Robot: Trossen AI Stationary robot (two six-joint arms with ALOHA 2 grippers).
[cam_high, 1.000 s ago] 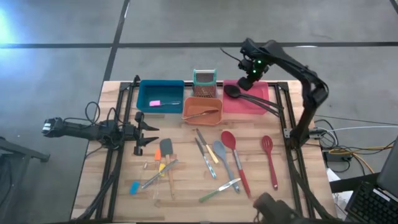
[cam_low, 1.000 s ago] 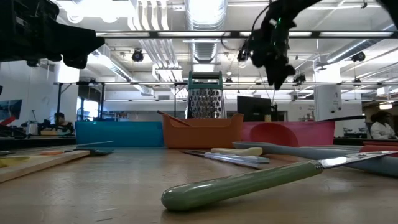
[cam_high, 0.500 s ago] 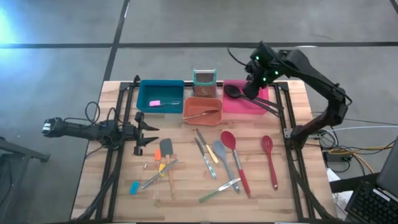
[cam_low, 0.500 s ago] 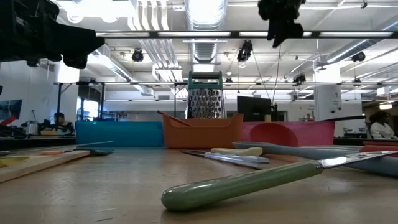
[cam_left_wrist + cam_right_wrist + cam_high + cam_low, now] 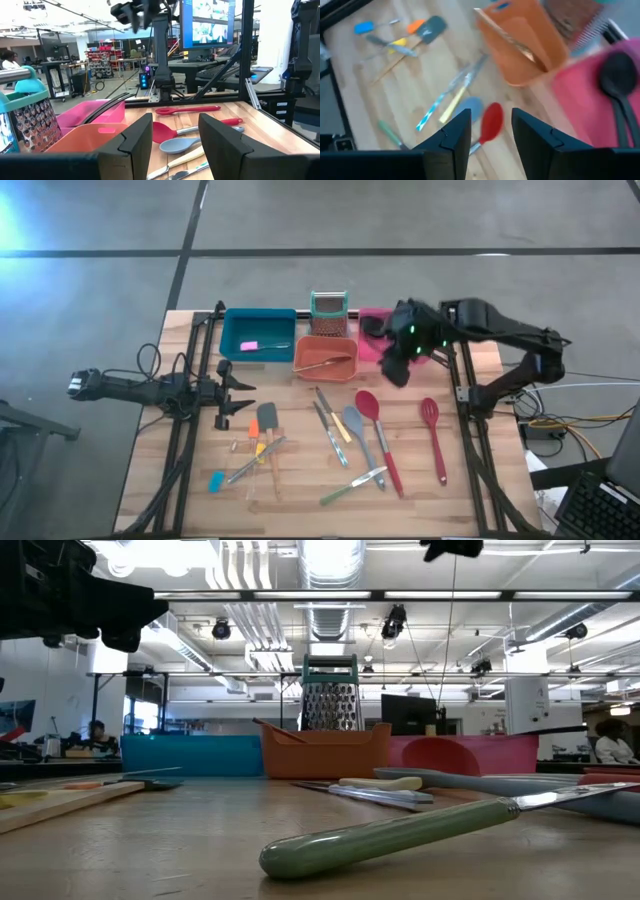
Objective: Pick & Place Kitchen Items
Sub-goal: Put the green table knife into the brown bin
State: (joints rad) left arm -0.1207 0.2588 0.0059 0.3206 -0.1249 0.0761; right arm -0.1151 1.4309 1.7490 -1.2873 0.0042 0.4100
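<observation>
The wooden table (image 5: 300, 490) stood in a wide workshop with ceiling lights and ducts overhead, and most of the sorting looked unfinished. A few kitchen items were already in bins along the far edge: a black spoon (image 5: 615, 75) lay in the pink bin (image 5: 372, 348), its long handle hanging over the rim, a metal piece (image 5: 325, 364) rested in the orange bin (image 5: 325, 356), and a small pink tool (image 5: 248, 345) sat in the blue bin (image 5: 257, 332). Many more lay loose on the boards: a red spoon (image 5: 368, 406), a red slotted spatula (image 5: 430, 413), a grey spoon (image 5: 352, 419), a green-handled knife (image 5: 400, 832), and a cluster near the left with a grey spatula (image 5: 267, 418) and a blue-handled tool (image 5: 216, 480). The right gripper (image 5: 398, 366) hung above the table just in front of the pink bin, its fingers (image 5: 455, 137) apart with nothing between them, and it seemed ready for the next item, probably the red spoon nearby. The left gripper (image 5: 228, 395) waited at the table's left edge, its fingers (image 5: 136, 145) likewise spread and empty.
</observation>
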